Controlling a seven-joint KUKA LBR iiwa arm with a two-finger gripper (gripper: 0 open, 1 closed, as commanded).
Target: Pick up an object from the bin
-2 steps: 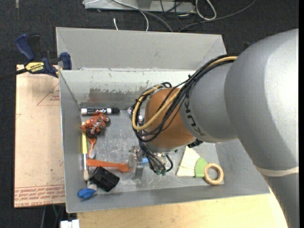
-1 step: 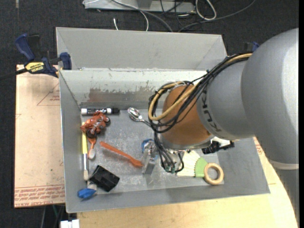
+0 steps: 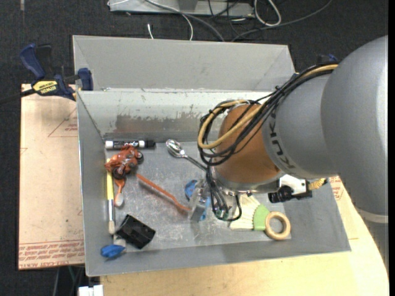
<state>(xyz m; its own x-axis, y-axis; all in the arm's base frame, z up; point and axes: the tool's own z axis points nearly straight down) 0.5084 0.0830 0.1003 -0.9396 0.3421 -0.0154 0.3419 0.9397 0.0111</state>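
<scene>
Gripper [image 3: 200, 208] of mine sat at the lower-right end of the thin orange stick [image 3: 157, 191], whose long axis ran up-left; spread or closed, I couldn't tell.

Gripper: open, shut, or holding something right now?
Gripper: cannot be told. It is low in the bin, at the end of an orange stick and beside a small blue thing.

A marker [image 3: 129, 144] and spoon [image 3: 178, 149] lie by the back wall of the bin [image 3: 154, 108]; a block [image 3: 136, 232] near its front-left corner, a ring [image 3: 278, 226] front-right.
</scene>
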